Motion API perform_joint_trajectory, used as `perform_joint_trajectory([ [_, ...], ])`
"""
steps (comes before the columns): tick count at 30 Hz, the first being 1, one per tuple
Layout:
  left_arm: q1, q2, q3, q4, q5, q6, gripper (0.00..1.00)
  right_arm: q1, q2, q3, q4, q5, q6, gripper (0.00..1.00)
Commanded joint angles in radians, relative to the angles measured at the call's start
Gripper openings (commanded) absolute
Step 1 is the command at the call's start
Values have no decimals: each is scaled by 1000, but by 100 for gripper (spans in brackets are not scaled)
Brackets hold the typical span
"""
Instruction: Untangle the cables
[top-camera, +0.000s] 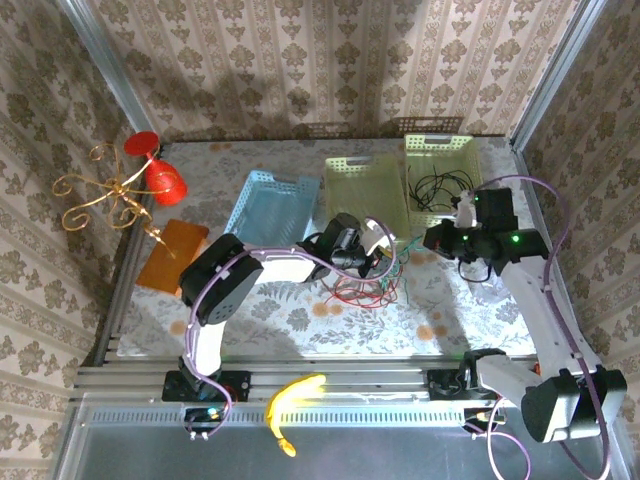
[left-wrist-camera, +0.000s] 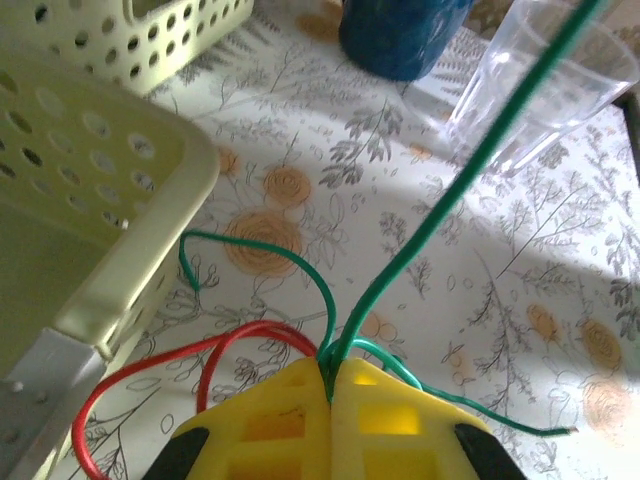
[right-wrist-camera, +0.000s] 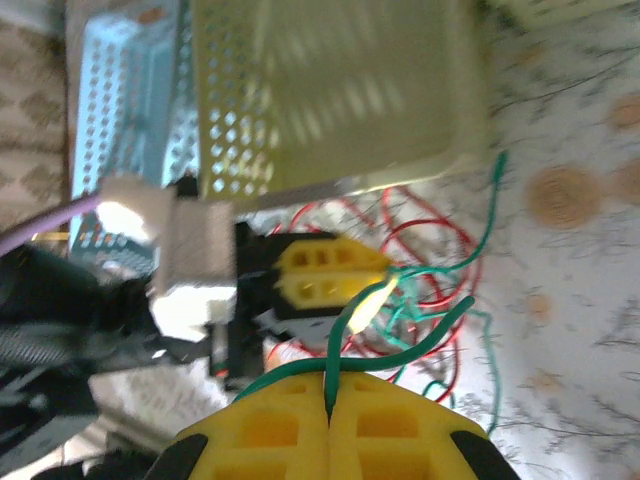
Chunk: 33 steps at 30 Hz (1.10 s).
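A tangle of red cable (top-camera: 360, 293) and green cable (top-camera: 405, 262) lies on the flowered table near its middle. The black cable (top-camera: 440, 188) is coiled in the far right basket (top-camera: 440, 142). My left gripper (top-camera: 385, 262) sits over the tangle, its yellow jaws shut on the green cable (left-wrist-camera: 470, 170), with red cable (left-wrist-camera: 150, 365) looping off to its left. My right gripper (top-camera: 432, 240) is just to the right of it, also shut on the green cable (right-wrist-camera: 420, 340). From the right wrist I see the left gripper (right-wrist-camera: 388, 268) facing me over the red loops (right-wrist-camera: 430, 240).
A yellow-green basket (top-camera: 365, 190) and a blue basket (top-camera: 270, 205) stand right behind the tangle; the yellow-green basket's corner (left-wrist-camera: 120, 250) is close to my left jaws. A brown board (top-camera: 170, 255), a red cup (top-camera: 165, 180) and a gold wire stand (top-camera: 100, 195) are at the left. A banana (top-camera: 295, 395) lies on the front rail.
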Motion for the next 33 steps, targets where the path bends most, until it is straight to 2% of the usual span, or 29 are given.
perform_joint_trajectory([
  [1,12,-6,-92,-131,-79,8,0,-39,-74,61,37,157,32,0],
  [3,15,-31,-130,-125,-84,12,0,-46,-77,62,33,192,36,0],
  [8,30,-76,-193,-129,-78,12,0,-51,-61,60,49,157,45,0],
  [14,49,-116,-246,-165,-86,27,0,-64,-66,66,62,202,57,0],
  [15,51,-123,-255,-166,-86,29,1,-66,-67,68,62,206,56,0],
  [16,55,-131,-270,-165,-87,32,7,-68,-67,70,61,211,51,0],
  [19,62,-151,-301,-155,-84,31,17,-71,-57,73,59,192,35,0],
  [25,64,-144,-316,-150,-103,26,16,-71,-49,71,73,159,32,0],
  [30,60,-153,-311,-125,-100,15,16,-69,-44,73,90,80,15,0],
  [31,56,-164,-307,-121,-100,17,17,-69,-43,70,94,65,14,0],
  [33,50,-190,-299,-103,-95,22,27,-64,-43,66,101,34,10,0],
])
